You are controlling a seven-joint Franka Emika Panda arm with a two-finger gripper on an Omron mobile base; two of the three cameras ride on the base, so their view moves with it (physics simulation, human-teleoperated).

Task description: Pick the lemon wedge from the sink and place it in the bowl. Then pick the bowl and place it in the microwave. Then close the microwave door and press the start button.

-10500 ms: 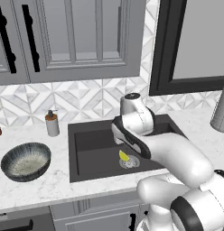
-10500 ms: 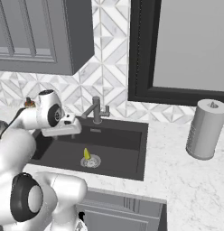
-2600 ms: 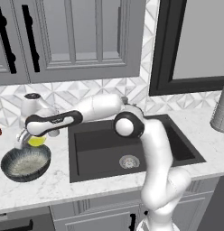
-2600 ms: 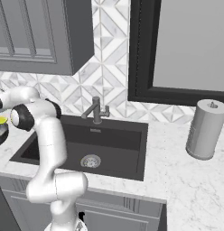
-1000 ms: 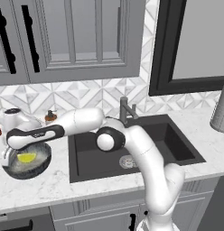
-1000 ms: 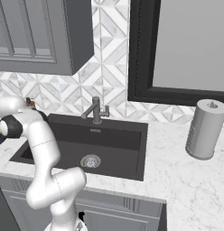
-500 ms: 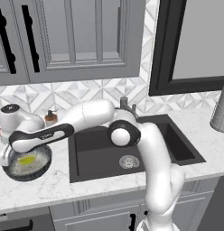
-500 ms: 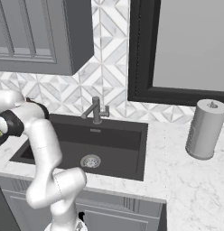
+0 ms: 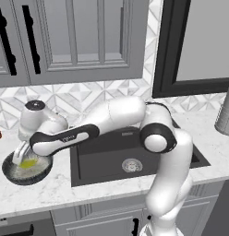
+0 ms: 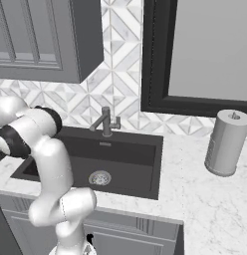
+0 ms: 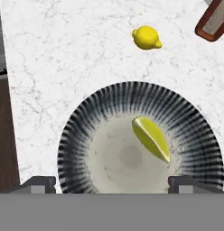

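The lemon wedge (image 11: 151,138) is lying loose inside the bowl (image 11: 82,122), a smooth, glossy yellow crescent with a pale cut edge, resting on the pale speckled floor at about 1 o'clock from the bowl's centre in the hand view. The bowl is sitting round and wide on the white marbled surface (image 11: 64,49), its wall showing dark blue-grey streaks that are radiating outward to the rim. The gripper (image 11: 107,182) is hovering directly above the bowl with its fingers (image 11: 39,182) standing wide apart, one near each side of the rim and gripping nothing. A whole lemon (image 11: 146,38), small, rounded and matte yellow with a nub at one end, is lying on the surface at 12 o'clock from the bowl, apart from it.

In the left base view the white arm is reaching across to the bowl (image 9: 38,173) at 9 o'clock of the sink (image 9: 102,159), a dark grey rectangular basin with a round metal drain (image 9: 131,165). In the right base view a grey metal faucet (image 10: 106,122) is rising behind the basin, and a tall grey cylindrical canister (image 10: 224,143) is standing on the surface at 3 o'clock of it.
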